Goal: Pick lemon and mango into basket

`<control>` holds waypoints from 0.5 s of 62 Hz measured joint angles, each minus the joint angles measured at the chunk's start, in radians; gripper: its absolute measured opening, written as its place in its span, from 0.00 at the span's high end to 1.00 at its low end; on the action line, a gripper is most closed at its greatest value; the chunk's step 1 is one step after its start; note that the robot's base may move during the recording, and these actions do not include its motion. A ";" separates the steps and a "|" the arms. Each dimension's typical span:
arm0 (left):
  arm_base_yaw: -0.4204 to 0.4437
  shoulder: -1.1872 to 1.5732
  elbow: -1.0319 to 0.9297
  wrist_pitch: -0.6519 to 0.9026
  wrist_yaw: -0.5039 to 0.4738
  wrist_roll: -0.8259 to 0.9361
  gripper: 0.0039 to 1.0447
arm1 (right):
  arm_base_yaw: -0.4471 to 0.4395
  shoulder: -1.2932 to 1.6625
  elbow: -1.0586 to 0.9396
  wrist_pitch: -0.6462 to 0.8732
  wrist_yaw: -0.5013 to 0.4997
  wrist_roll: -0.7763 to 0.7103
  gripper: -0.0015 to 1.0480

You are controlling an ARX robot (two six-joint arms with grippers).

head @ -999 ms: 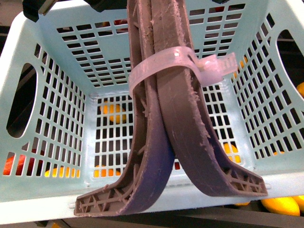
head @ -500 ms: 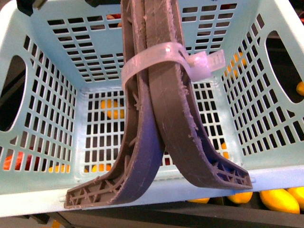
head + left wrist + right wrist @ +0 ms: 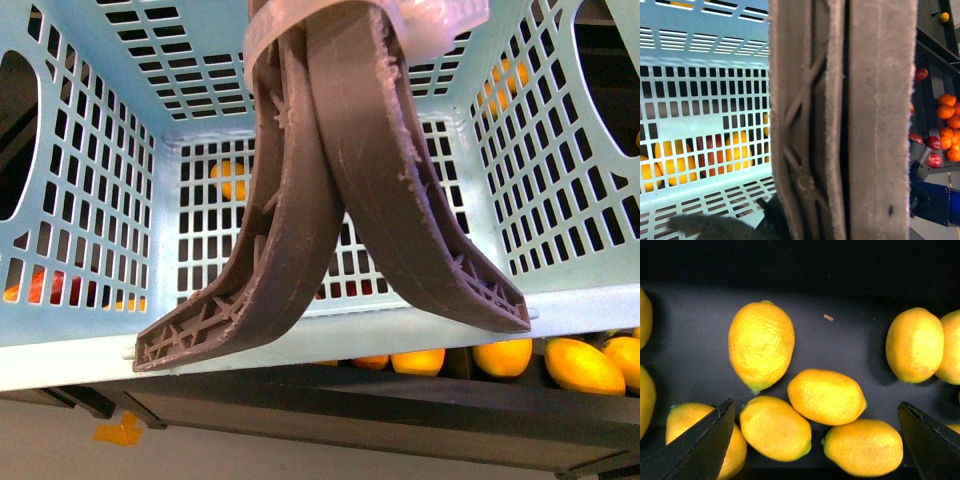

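Note:
The turquoise basket (image 3: 100, 330) fills the front view, seen from above and hanging by its two brown handles (image 3: 330, 200), which are tied by a white zip tie (image 3: 440, 18) at the top edge. Nothing lies inside it. My left gripper (image 3: 805, 220) is shut on the handles (image 3: 840, 120); only a dark finger (image 3: 771, 220) shows. My right gripper (image 3: 815, 440) is open above several lemons on a dark shelf. One lemon (image 3: 826, 396) lies between its black fingertips (image 3: 705, 440), with two others (image 3: 775, 427) (image 3: 862, 447) beside it. Lemons (image 3: 582, 366) show below the basket.
A dark shelf edge (image 3: 350, 410) runs under the basket. More yellow and red fruit shows through the basket's slots (image 3: 232, 178). Oranges (image 3: 947, 107) and red fruits (image 3: 922, 75) lie on shelves beside the handles. More lemons (image 3: 914, 344) lie around the right gripper.
The basket has risen in the front view. The zip tie has gone from mid-frame to the top edge, and more fruit shows below the rim.

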 joint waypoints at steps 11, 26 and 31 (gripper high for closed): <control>0.000 0.000 0.000 0.000 0.000 0.000 0.87 | 0.033 0.111 0.099 -0.032 0.009 0.006 0.08; 0.000 0.000 0.000 0.000 0.000 0.000 0.87 | 0.061 0.232 0.245 -0.076 0.003 0.057 0.08; 0.000 0.000 0.000 0.000 0.000 0.000 0.87 | 0.061 0.260 0.272 -0.087 0.002 0.060 0.08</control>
